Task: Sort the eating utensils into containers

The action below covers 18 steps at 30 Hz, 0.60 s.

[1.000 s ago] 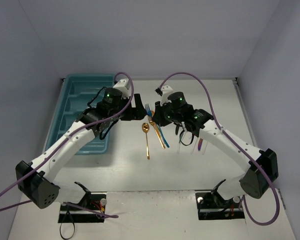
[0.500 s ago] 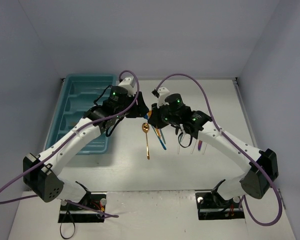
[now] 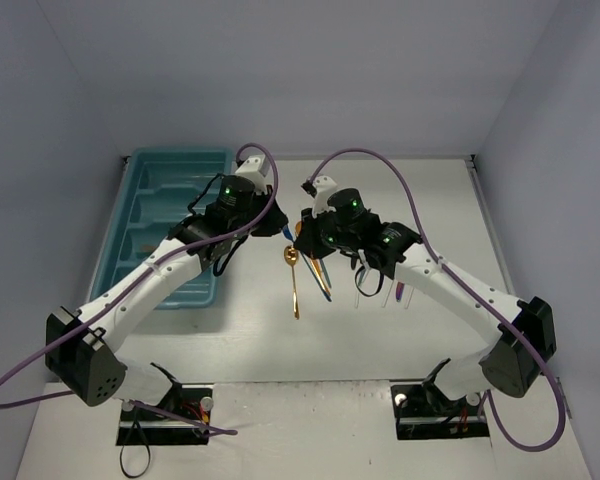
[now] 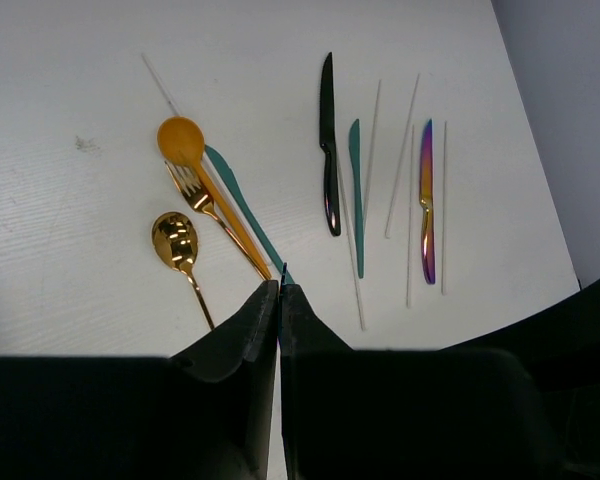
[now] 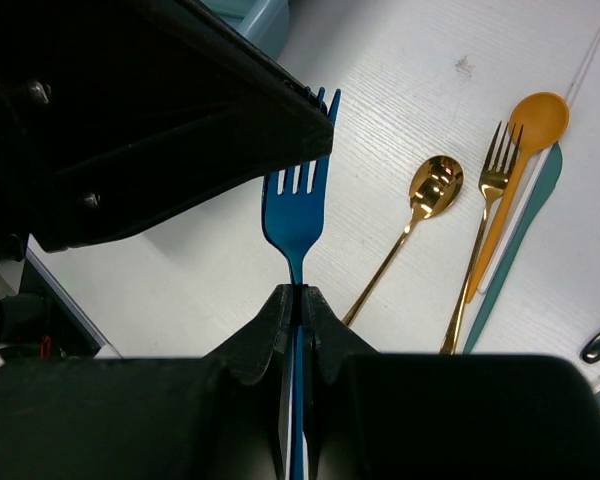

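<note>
The white desk (image 3: 380,340) carries a teal tray (image 3: 165,185) well off to the left pincer's (image 4: 280,292) outer side. Its four long compartments run side by side; the left arm crosses its near corner, and what lies in the compartments cannot be made out from above. The two pincers meet above the middle of the desk. The right pincer (image 5: 300,298) is clamped on the handle of a blue fork (image 5: 295,205), held clear of the desk with its tines pointing away. The left pincer is closed over those tines, with a blue sliver showing between its tips. On the desk below and beyond the left pincer lie an orange spoon (image 4: 180,140), a gold fork (image 4: 195,190) and a gold spoon (image 4: 175,240), close together. Further to its right lie a black knife (image 4: 328,150), a teal knife (image 4: 356,180), an iridescent purple knife (image 4: 427,200) and several thin white utensils (image 4: 400,160).
</note>
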{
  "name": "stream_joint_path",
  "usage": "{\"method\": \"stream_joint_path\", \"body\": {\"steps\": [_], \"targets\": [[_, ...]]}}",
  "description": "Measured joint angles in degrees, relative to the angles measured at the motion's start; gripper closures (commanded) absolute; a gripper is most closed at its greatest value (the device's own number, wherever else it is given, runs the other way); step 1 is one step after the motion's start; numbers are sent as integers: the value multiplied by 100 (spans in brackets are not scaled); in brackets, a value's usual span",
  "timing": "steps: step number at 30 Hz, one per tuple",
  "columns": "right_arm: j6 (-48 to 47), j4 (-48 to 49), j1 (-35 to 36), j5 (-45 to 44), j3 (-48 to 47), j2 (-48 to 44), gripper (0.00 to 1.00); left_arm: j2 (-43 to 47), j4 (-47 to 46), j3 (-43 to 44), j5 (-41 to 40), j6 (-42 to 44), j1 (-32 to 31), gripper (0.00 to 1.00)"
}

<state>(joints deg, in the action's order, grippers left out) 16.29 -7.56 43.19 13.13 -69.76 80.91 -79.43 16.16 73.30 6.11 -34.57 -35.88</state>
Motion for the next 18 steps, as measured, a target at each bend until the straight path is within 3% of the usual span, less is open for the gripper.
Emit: {"method": "stream_joint_path", "body": {"steps": [3,6,11,18], "targets": [[6,18,3,2,0,2,61,109,-41,-86,-33,58,-2,100],[9,96,5,-19,-7,6,42,302,-53,-261,-176,235,12,100],[5,145,3,-83,-32,6,36,662,189,-469,-354,484,410,100],[-43,171,-19,-459,-4,-117,32,1353,477,-794,-735,523,2495,100]]}}
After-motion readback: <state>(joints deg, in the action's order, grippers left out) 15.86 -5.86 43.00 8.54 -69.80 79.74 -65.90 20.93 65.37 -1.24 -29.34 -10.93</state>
